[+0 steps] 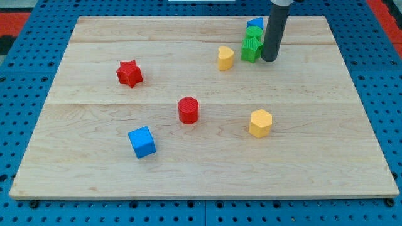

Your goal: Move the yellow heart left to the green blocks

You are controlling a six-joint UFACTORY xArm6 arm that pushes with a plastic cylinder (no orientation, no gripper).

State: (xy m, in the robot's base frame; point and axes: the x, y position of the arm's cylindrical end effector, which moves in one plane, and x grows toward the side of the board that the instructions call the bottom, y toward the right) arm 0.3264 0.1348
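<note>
1. Wooden board lies on a blue pegboard table; several small blocks are scattered on it.
2. At the view's left stands a red star block. Lower, a blue cube sits near the view's bottom, and a red cylinder is close to the middle.
3. The yellow heart stands in the upper part of the board, just beside the green blocks, on their left side, with a narrow gap that I can hardly judge.
4. A blue block is partly hidden behind the green ones. A yellow hexagonal block lies well apart, lower on the board.
5. The rod's tip rests on the board at the right of the green blocks, touching or almost touching them. There is no gripper, so nothing opens or closes.
6. The heart lies to the left of the tip, with the green blocks between them. I think the tip must go around them to reach the heart.
</note>
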